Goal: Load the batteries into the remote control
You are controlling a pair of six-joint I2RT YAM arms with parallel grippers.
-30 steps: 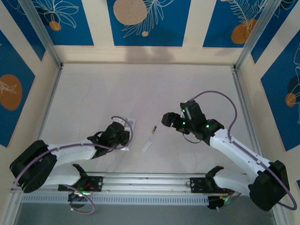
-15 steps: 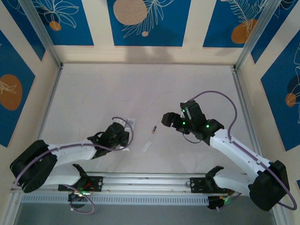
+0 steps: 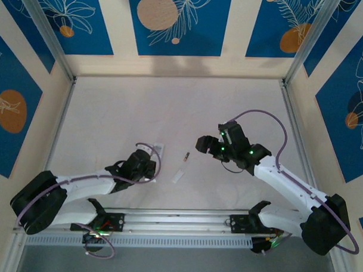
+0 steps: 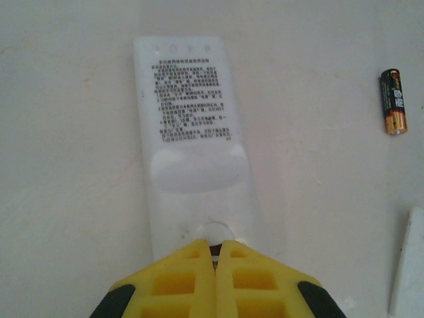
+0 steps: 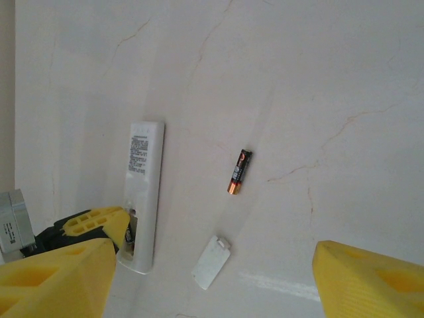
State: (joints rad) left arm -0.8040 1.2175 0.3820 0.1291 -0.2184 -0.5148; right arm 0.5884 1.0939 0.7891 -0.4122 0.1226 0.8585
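The remote control (image 4: 189, 132) lies back side up on the table, its printed label facing up; it also shows in the overhead view (image 3: 161, 149) and in the right wrist view (image 5: 144, 172). My left gripper (image 4: 215, 246) is shut, tips down in the open battery bay at the remote's near end. One of the batteries (image 5: 130, 233) sits in that bay beside the yellow finger. Another battery (image 4: 393, 103) lies loose to the remote's right (image 3: 185, 155). My right gripper (image 3: 202, 142) hovers open above the table with nothing between its fingers (image 5: 56, 278).
The small white cover piece (image 5: 211, 262) lies flat near the loose battery, toward the front (image 3: 178, 175). Raised walls and metal frame posts (image 3: 301, 50) enclose the table.
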